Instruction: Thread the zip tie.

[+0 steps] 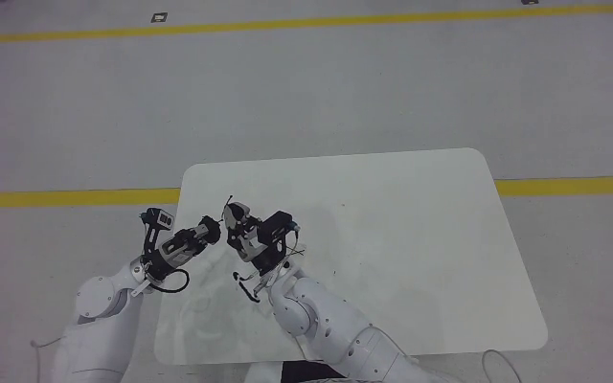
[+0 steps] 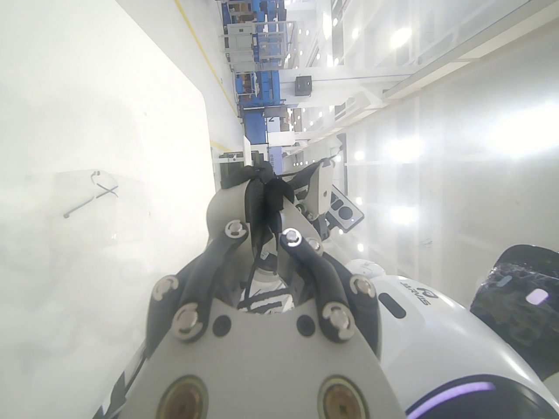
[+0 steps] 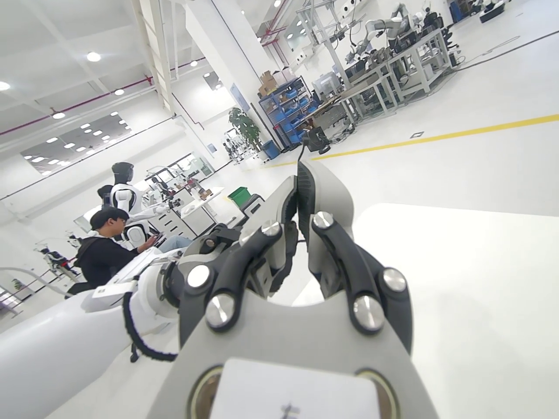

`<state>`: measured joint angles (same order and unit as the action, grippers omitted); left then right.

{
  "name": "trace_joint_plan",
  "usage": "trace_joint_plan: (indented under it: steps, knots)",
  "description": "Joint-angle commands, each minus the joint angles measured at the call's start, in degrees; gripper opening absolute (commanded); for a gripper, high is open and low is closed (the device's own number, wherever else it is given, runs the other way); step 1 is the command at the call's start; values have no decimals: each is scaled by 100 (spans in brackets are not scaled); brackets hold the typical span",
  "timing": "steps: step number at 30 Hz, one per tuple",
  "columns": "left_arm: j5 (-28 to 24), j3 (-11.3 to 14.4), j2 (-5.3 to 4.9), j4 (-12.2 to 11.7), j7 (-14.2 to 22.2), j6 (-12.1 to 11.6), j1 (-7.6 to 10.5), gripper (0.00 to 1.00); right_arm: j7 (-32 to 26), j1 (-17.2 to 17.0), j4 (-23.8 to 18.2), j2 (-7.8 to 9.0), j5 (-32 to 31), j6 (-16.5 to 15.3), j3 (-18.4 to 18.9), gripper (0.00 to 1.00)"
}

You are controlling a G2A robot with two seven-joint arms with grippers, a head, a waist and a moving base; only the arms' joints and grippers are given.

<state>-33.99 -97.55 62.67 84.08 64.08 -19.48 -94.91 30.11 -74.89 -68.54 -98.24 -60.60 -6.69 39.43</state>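
Both arms meet tip to tip over the table (image 1: 412,249), close to the middle of its left edge, and the left gripper (image 1: 212,230) and the right gripper (image 1: 234,236) are each pinched fully closed. The zip tie (image 3: 300,155), a thin black strip, is clamped between the right gripper's fingers (image 3: 305,185) with its end poking out past the tips. A thin black strand of it also runs between the left gripper's closed fingers (image 2: 255,202).

**Right wrist view, centre:** all but a thin end of the zip tie (image 3: 300,155) is hidden between the pressed-together pads of the right gripper (image 3: 301,176).

**Left wrist view, left:** haze blurs a thin dark item (image 2: 89,196) on the table (image 2: 65,89); it cannot be identified.
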Motion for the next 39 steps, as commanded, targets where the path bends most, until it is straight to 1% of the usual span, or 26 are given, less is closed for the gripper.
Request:
trace_joint_plan:
  steps: [1, 15, 39]
  knots:
    - [0, 0, 0, 0, 0, 0, 0, 0, 9, 3, 10, -3, -26, 39, 14, 0]
    - [0, 0, 0, 0, 0, 0, 0, 0, -50, 20, 67, -14, -41, 57, 5, 0]
    - [0, 0, 0, 0, 0, 0, 0, 0, -98, 92, 243, -51, -382, 319, -5, 0]
